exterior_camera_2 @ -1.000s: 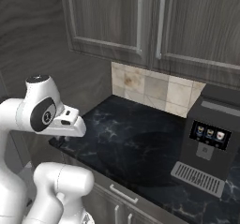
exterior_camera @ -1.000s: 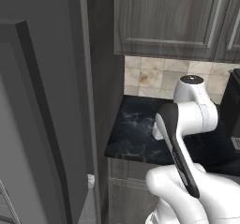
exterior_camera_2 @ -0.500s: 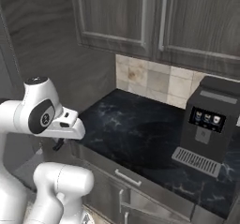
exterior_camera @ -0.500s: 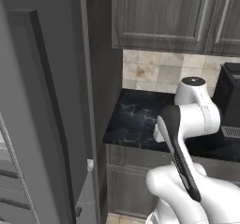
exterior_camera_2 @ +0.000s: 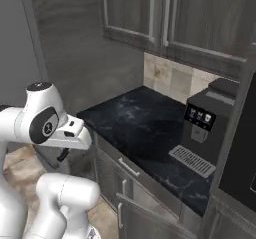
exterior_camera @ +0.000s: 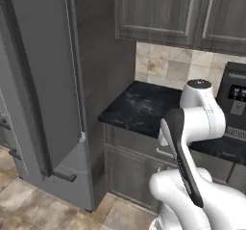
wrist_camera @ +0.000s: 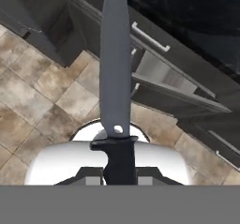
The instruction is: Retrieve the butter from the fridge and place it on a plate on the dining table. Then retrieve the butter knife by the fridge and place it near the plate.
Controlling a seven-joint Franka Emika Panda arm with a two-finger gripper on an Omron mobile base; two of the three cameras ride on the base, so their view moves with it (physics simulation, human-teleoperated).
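Observation:
The butter knife (wrist_camera: 115,73) has a long grey blade and a black handle. It points straight away from the hand, over the tiled floor and the lower cabinets. My gripper (wrist_camera: 120,175) is shut on its handle. In the right base view the gripper (exterior_camera_2: 63,154) hangs low beneath the white wrist, in front of the counter. The fridge (exterior_camera: 41,94), grey with a long dark vertical handle, stands at the left of the left base view. The butter, the plate and the dining table are out of view.
A black-topped wall counter (exterior_camera_2: 145,128) carries a dark coffee machine (exterior_camera_2: 207,128) at the right. Dark grey cabinets (exterior_camera: 182,12) hang above it. Below it, a cabinet door (wrist_camera: 173,92) stands ajar. A tan tiled floor (wrist_camera: 42,92) lies beneath the hand.
The whole picture has shifted: the base has driven back from the fridge and counter, which now look farther off. The arm keeps its pose with the knife in its grip.

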